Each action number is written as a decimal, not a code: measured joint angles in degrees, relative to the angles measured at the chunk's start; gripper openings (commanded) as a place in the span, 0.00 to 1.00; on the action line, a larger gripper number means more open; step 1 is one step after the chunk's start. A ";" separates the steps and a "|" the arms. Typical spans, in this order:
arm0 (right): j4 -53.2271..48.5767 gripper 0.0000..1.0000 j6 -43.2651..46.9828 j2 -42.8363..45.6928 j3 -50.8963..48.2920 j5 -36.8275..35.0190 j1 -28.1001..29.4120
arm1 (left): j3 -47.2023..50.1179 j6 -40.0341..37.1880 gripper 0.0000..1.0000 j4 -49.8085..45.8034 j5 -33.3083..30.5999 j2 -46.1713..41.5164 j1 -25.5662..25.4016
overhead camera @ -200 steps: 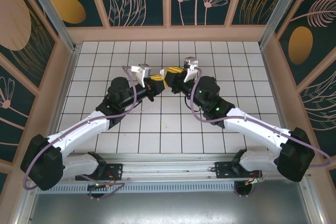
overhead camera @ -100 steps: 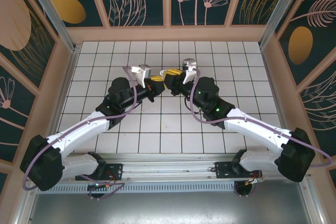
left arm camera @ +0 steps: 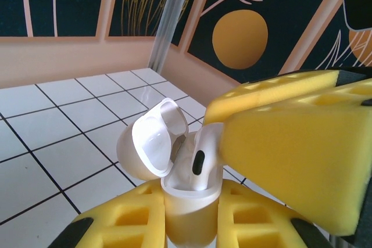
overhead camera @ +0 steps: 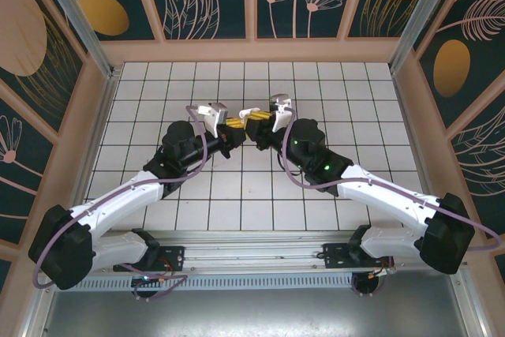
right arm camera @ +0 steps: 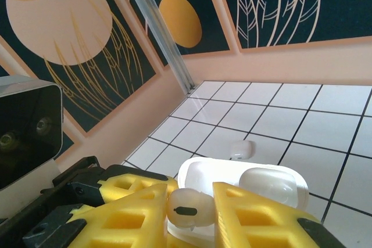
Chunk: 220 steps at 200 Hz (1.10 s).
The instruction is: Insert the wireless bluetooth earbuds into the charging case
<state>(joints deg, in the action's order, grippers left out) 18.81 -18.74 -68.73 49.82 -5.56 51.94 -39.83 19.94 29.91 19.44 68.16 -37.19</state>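
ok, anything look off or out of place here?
No loose earbud lies on the tiles. The held earbud is only partly down in the case, leaning a little. Nothing spilled or damaged.

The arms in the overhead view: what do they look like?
The left arm and right arm are white tubes between bulky black joints, each trailing a purple cable. The left hand and right hand have yellow, hollow-celled fingers.

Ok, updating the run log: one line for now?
left gripper shut on charging case, lid open | right gripper shut on earbud, partly in case | insertion unfinished
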 measured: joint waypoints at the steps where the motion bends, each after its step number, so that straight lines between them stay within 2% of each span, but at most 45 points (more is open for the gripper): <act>1: -0.07 0.25 0.02 0.00 -0.02 0.00 0.00 | 0.02 -0.13 0.00 0.00 0.00 0.00 -0.02; 101: -1.46 0.34 0.00 0.00 0.96 -0.35 0.68 | 0.44 -3.02 0.00 -0.11 -0.22 -1.11 0.00; 169: -3.69 0.46 -1.97 0.02 3.06 0.09 1.05 | 0.44 -4.28 0.00 -0.13 -0.31 -1.70 0.00; 220: -8.63 0.47 -4.59 0.46 7.72 -0.39 1.05 | 0.44 -4.96 0.00 0.13 -0.22 -3.45 0.00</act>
<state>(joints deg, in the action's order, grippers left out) 10.17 -23.33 -68.27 57.54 -5.96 52.99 -39.40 14.98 30.04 19.22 64.71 -37.19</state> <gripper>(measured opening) 0.473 0.178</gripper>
